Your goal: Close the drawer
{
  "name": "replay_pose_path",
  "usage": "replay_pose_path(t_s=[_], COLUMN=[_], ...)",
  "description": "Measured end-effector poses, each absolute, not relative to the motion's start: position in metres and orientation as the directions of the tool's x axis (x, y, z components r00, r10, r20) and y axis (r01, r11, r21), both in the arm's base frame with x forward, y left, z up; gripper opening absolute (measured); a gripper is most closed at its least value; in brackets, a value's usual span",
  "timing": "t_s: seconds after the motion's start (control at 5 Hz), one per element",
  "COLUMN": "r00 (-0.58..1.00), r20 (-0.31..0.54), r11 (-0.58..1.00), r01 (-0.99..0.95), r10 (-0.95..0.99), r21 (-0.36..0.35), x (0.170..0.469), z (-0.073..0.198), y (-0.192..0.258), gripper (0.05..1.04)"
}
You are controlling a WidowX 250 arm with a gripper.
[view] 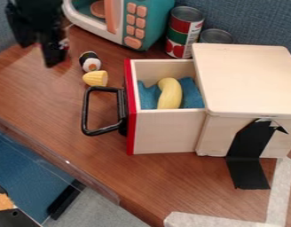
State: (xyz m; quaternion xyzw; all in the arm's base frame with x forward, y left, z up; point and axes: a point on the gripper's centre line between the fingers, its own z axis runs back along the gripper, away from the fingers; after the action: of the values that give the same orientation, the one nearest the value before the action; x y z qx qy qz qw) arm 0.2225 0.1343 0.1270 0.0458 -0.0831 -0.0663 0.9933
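Pushing squarely is what this step is asking for. The drawer (166, 133) is standing well out of the wooden cabinet (245, 80), its red front panel (131, 115) and black handle (85, 113) facing away from the cabinet. The gripper (41, 52) is hanging well apart from the cabinet, beyond the handle and toward the back; whether it is open or closed, I cannot tell. Good technique is probably calling for coming down on the handle's outer side, at the panel's height, then pressing at mid-width straight toward the cabinet. Pressing at one end is risking a twist and a jam. Two small toys, a sushi-like one (90, 62) and a yellow ridged one (95, 78), are lying on the cabinet's handle side, so a descent that is skirting them is seeming wise. Inside, a curved yellow toy (169, 94) is resting on blue cloth (192, 91); slow, even pressure is giving it a better chance of clearing the cabinet's edge.
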Motion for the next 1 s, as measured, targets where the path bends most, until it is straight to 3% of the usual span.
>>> replay_pose_path(t_s=[0.2,0.4,0.6,1.0], r00=[0.939,0.895,0.817,0.674], r20=[0.206,0.168,0.153,0.094], r11=[0.960,0.910,0.829,0.679], r01=[0.257,0.400,0.534,0.718], r10=[-0.276,-0.413,-0.557,-0.733], r21=[0.116,0.105,0.166,0.154], x=[0.214,0.205,0.202,0.193], z=[0.131,0.128,0.119,0.075], y=[0.141,0.151,0.159,0.144], gripper=[1.001,1.001,1.001,1.001])
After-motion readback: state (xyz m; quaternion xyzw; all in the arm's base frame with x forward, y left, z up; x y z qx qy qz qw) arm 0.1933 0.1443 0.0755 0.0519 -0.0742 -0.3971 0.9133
